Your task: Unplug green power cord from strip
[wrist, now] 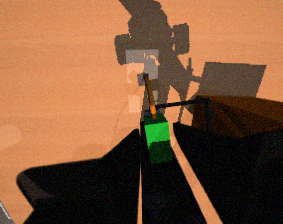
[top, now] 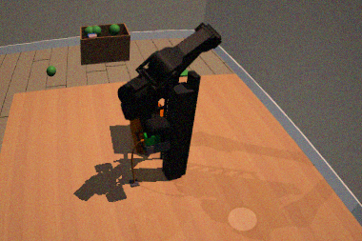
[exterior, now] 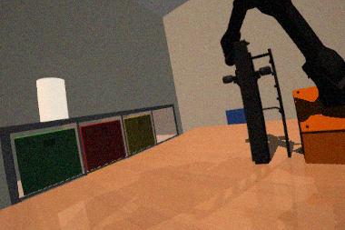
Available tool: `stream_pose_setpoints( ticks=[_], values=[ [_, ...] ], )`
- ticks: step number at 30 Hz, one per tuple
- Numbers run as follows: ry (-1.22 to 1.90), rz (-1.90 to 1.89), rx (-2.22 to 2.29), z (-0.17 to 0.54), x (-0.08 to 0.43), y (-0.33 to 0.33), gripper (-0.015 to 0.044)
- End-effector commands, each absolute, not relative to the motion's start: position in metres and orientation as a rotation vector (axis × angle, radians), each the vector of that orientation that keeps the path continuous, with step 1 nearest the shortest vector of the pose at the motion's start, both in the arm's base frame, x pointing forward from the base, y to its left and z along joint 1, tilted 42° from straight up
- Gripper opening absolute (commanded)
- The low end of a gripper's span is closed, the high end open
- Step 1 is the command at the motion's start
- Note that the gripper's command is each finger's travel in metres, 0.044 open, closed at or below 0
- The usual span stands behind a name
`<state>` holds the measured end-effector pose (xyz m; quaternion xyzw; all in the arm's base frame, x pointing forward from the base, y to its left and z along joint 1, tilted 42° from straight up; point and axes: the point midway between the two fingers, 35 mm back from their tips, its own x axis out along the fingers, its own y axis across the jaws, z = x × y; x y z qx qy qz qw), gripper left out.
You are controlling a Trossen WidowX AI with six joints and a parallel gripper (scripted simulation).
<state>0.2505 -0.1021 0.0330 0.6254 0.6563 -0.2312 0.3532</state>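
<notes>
The green plug (top: 151, 139) (wrist: 157, 134) stands between the fingers of my gripper (wrist: 156, 130). The gripper is slightly open, with a thin gap beside the plug on the right side only in the wrist view. The orange-brown cord (top: 132, 166) (wrist: 149, 95) runs from the plug down to a small dark end piece (top: 134, 184) (wrist: 143, 79) at the table. Dark parts lie under and behind the plug; the power strip does not stand out from them, so I cannot tell whether the plug is seated in it. In the exterior view the fingertips are hidden behind a black upright.
A tall black upright (top: 182, 130) (exterior: 254, 115) stands close beside the gripper. A thin black rack (exterior: 280, 102) is near it. An orange box (exterior: 324, 147) (wrist: 243, 112) stands alongside. Shelves with a green bin (exterior: 47, 161), a red bin (exterior: 103, 145) and a yellow bin (exterior: 138, 134) stand further off.
</notes>
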Motion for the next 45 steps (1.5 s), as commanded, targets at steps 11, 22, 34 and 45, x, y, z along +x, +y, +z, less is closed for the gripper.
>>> stream_pose_setpoints(
  ticks=[11, 22, 34, 45],
  values=[
    [1.702, -0.600, 1.625, 0.037, 0.247, -0.093, 0.0160],
    [1.702, -0.599, 1.626, 0.029, 0.247, -0.086, 0.0160],
    [1.699, -0.596, 1.616, 0.030, 0.248, -0.088, 0.0035],
    [1.699, -0.597, 1.616, 0.027, 0.250, -0.093, 0.0000]
  ],
)
